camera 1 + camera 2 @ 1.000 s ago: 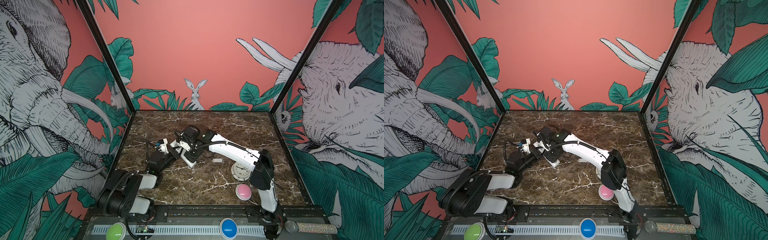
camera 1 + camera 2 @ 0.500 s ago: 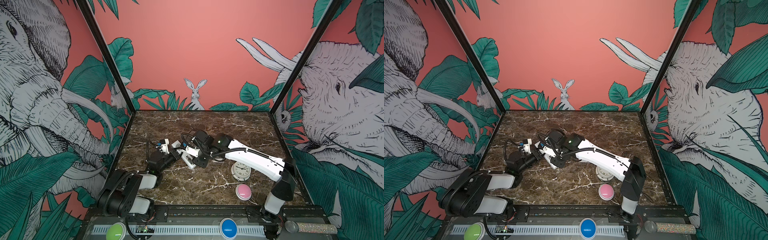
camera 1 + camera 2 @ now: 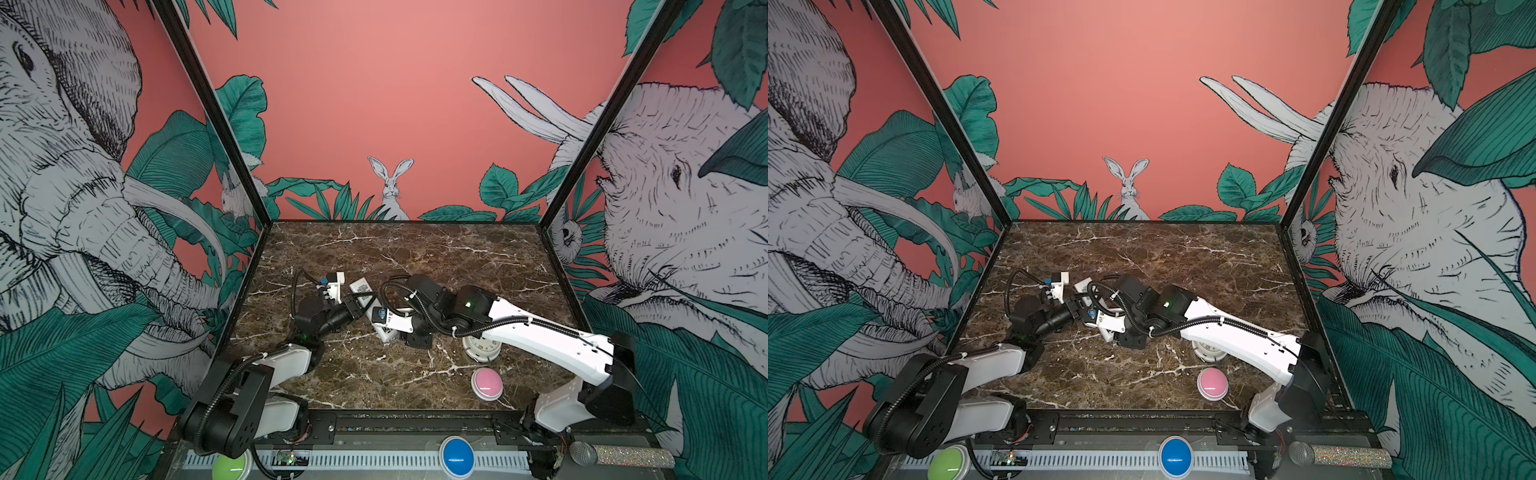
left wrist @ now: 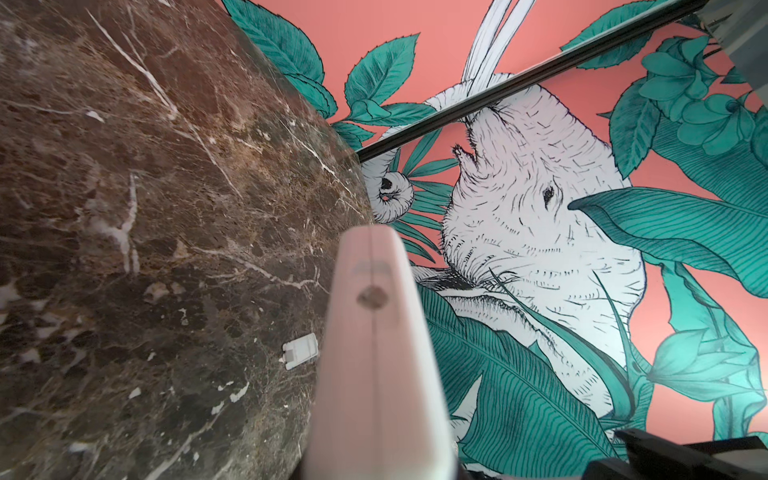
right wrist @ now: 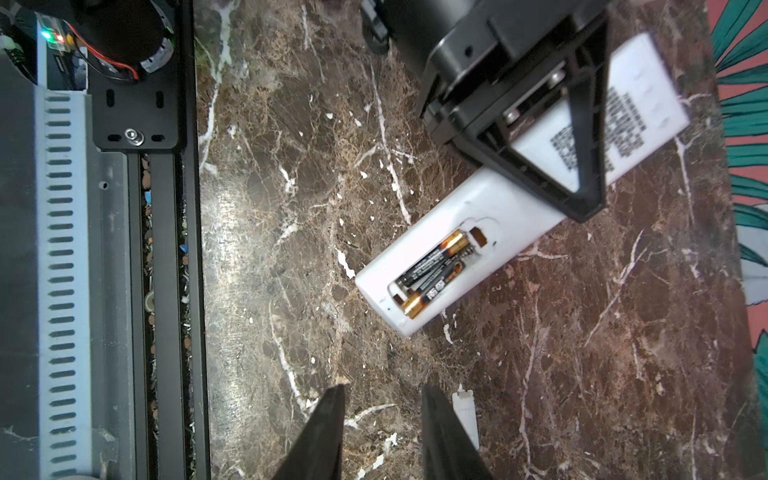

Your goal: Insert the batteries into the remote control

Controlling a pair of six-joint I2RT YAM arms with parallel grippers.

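The left hand (image 3: 360, 306) pinches the remote control (image 5: 457, 249) by its sticker end; two batteries (image 5: 436, 266) lie in its open compartment; the right hand (image 5: 383, 392) hangs spread over the bench (image 5: 291, 208).

The remote control (image 5: 511, 208) is smooth white plastic, its batteries (image 5: 436, 270) glossy, the tabletop (image 5: 291, 166) polished veined marble.

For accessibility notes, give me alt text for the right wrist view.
A white remote control, back up over the marble table, holds two batteries in its open compartment. The left gripper clamps its sticker end; the right gripper is open, empty.
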